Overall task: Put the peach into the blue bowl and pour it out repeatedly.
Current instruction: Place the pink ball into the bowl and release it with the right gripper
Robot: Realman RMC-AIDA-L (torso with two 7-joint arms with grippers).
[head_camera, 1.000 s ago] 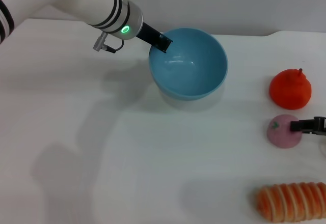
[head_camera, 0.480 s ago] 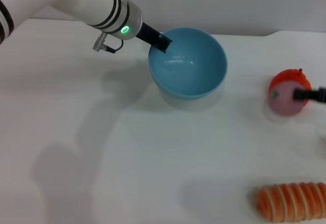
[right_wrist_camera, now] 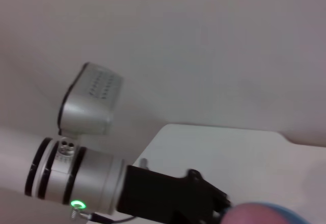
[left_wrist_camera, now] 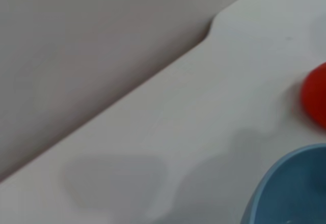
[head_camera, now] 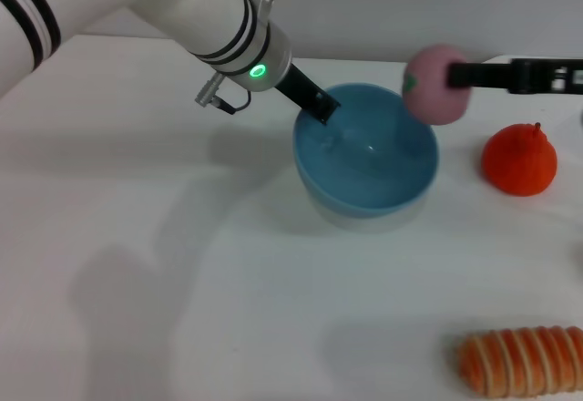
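Observation:
The blue bowl [head_camera: 366, 162] sits on the white table in the head view, and its rim shows in the left wrist view [left_wrist_camera: 285, 193]. My left gripper [head_camera: 321, 107] is shut on the bowl's far-left rim and holds it. My right gripper [head_camera: 455, 77] is shut on the pink peach [head_camera: 436, 85] and holds it in the air above the bowl's right rim. The top of the peach shows at the edge of the right wrist view [right_wrist_camera: 254, 215], with the left gripper [right_wrist_camera: 214, 211] beyond it.
An orange-red stemmed fruit [head_camera: 519, 159] lies right of the bowl, also seen in the left wrist view [left_wrist_camera: 315, 102]. A striped orange bread-like toy [head_camera: 519, 362] lies at the front right. The table's back edge [head_camera: 383, 62] meets a grey wall.
My right gripper has lifted the peach from the table at the right and carried it up and left over the bowl. My left gripper has shifted the bowl right and toward me.

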